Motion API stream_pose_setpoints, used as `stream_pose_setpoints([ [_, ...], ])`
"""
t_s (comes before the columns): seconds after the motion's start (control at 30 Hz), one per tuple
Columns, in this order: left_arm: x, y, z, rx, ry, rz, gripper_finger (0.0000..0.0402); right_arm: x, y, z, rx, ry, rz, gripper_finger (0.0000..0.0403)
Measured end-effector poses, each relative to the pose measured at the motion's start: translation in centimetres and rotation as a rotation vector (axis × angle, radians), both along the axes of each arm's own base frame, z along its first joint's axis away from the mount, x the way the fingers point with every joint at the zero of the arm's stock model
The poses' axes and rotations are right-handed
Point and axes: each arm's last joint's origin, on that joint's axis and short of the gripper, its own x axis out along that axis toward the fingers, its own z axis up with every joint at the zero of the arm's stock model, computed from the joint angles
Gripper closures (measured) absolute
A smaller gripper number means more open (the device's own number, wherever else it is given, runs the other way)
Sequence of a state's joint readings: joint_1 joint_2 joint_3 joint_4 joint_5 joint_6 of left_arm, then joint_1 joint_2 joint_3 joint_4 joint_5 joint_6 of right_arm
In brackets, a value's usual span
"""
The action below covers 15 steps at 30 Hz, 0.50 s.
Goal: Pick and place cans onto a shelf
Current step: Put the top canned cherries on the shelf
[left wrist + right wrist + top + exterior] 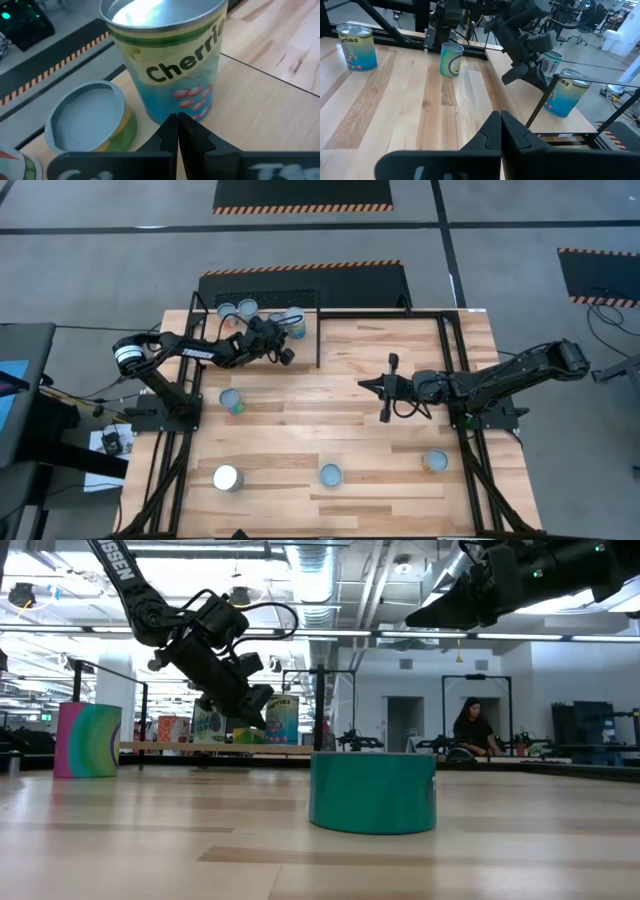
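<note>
4 cans (232,401) on table (350,380)

Four cans stand upright on the shelf (300,338), a light-wood platform framed in black; the cherries can (167,55) has a blue label and silvery top. Four more cans (232,401) stand scattered on the table, well apart, one teal (373,791).
</note>
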<state>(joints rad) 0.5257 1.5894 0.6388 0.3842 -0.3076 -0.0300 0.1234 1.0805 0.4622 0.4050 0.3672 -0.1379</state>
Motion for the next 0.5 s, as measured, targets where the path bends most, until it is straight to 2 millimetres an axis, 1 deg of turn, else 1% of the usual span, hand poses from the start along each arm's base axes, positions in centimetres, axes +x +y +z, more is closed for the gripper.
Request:
stream_pose_setpoints([
  [0.27, 0.1, 0.5, 0.5, 0.013, -0.045, 0.002, 0.0400, 0.0, 0.0, 0.0, 0.007, -0.002, -0.002, 0.0392],
  [0.5, 0.7, 1.0, 1.5, 0.035, -0.068, -0.022, 0.0400, 0.0, 0.0, 0.0, 0.007, -0.002, -0.002, 0.0392],
])
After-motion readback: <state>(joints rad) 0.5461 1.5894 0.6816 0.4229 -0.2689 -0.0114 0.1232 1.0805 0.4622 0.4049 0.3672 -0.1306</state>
